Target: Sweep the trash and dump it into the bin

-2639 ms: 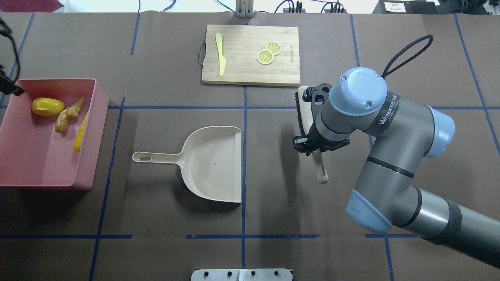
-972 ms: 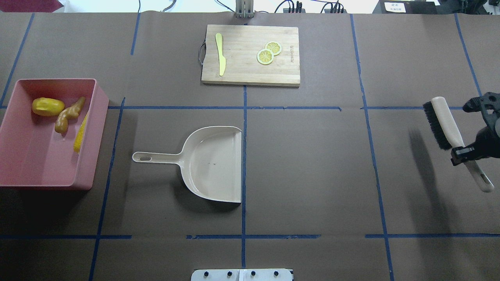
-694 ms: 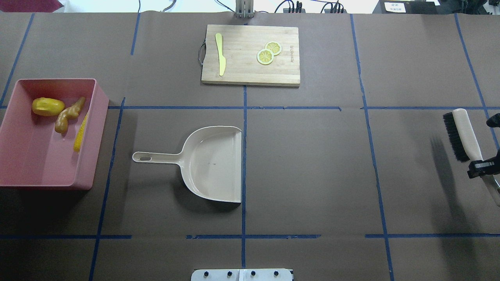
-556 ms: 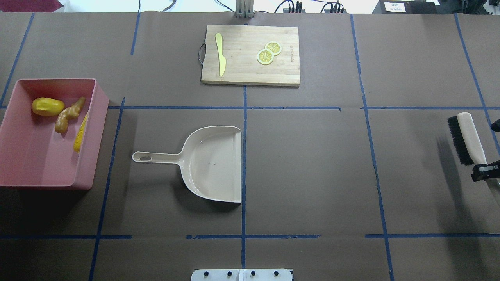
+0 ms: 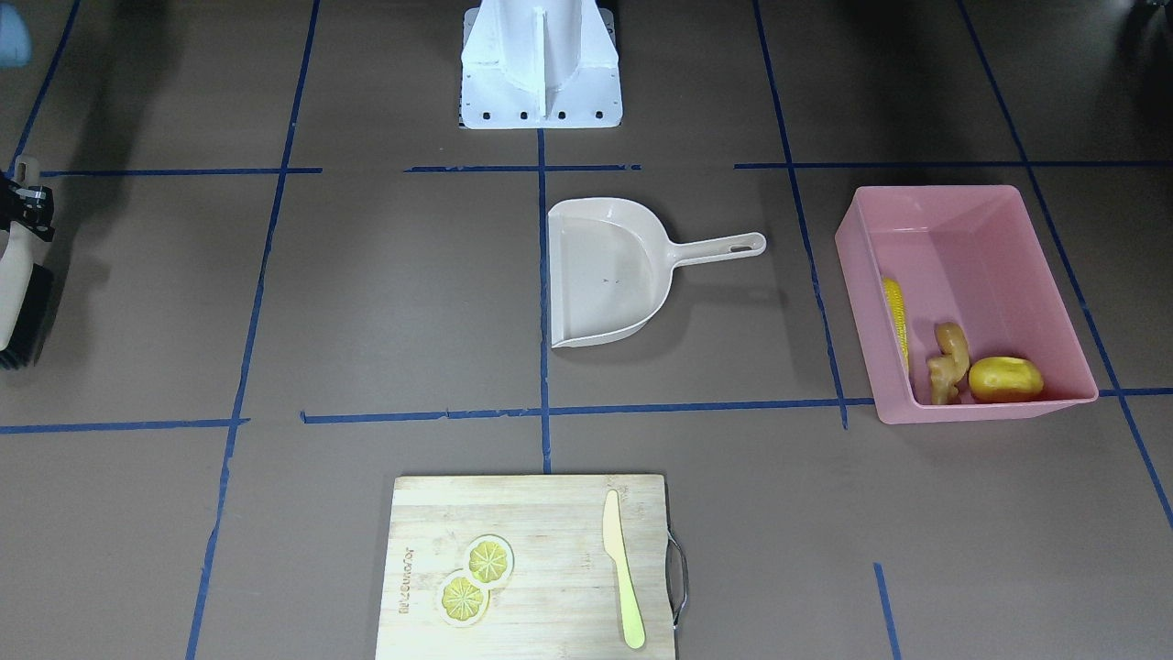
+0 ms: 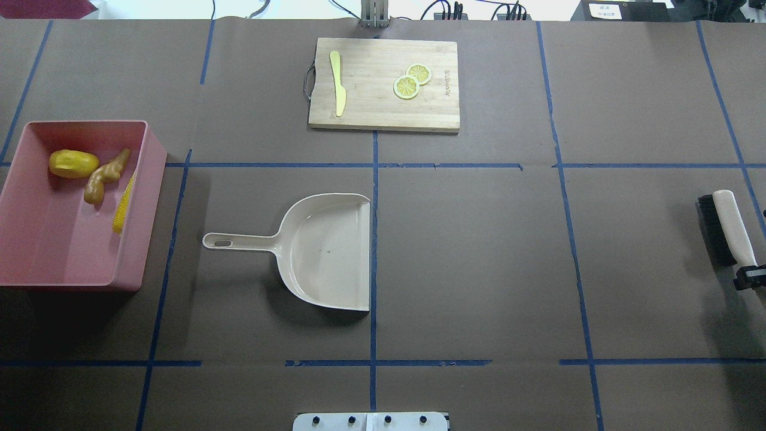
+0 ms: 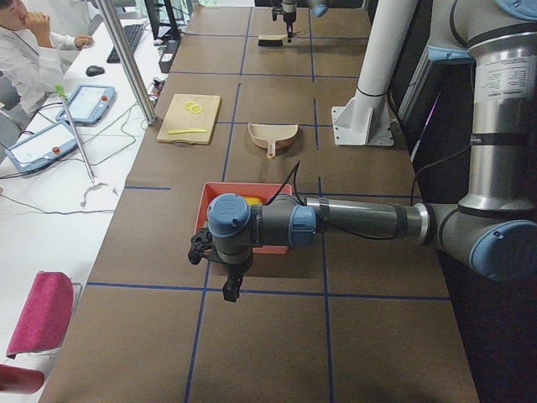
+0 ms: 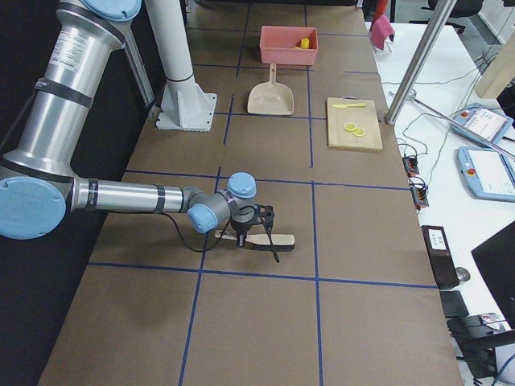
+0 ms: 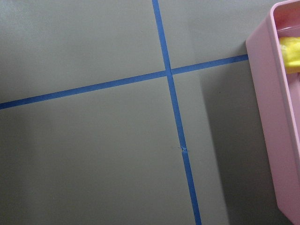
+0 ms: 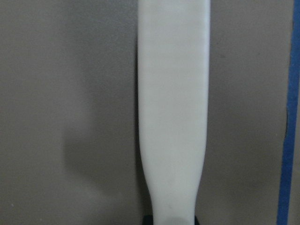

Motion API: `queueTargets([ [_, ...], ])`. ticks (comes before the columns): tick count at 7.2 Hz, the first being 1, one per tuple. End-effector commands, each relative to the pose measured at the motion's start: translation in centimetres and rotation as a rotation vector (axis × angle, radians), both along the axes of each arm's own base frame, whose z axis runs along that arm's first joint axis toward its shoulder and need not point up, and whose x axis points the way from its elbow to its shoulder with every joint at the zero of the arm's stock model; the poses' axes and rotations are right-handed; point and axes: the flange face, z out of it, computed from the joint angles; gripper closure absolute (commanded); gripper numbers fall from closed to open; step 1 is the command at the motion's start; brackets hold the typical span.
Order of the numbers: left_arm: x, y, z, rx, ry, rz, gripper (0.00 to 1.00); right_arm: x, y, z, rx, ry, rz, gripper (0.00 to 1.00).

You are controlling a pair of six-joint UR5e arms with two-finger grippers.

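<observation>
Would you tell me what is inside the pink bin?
The pink bin holds a corn cob, a ginger root and a yellow lump at one end; most of its floor is bare.

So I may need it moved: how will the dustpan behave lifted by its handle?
Probably stiff and light: the dustpan looks like thin moulded plastic. Held by the narrow handle, the wide pan may sag forward. Empty, so nothing to spill.

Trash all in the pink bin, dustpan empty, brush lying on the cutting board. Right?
One slip: the brush is not on the cutting board; the right gripper holds its handle at the right edge of the table, per the overhead view. The trash in the pink bin and empty dustpan are right.
</observation>
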Motion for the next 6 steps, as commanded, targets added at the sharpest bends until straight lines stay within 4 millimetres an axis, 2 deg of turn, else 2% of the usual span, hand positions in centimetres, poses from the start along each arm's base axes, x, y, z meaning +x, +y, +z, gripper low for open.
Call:
queueTargets([
  [1,0.0,0.0,0.0,0.001,0.000,0.000,0.00,-0.4,-0.1,0.1,-0.009,-0.040,-0.018,0.46],
  [2,0.1,0.0,0.0,0.001,0.000,0.002,0.00,-0.2,-0.2,-0.5,-0.006,-0.052,-0.013,0.00],
  [3,0.0,0.0,0.0,0.001,0.000,0.000,0.00,1.3,-0.8,-2.0,0.008,-0.074,0.022,0.00],
  [4,0.0,0.0,0.0,0.001,0.000,0.000,0.00,3.9,-1.0,-2.8,-0.018,-0.169,0.027,0.00],
  [5,0.0,0.1,0.1,-0.002,0.000,0.000,0.00,6.4,-1.1,-2.7,0.020,-0.195,0.027,0.00],
  [6,0.1,0.1,0.3,-0.002,-0.001,0.003,0.00,9.1,-1.4,-1.6,0.041,-0.164,0.017,0.00],
])
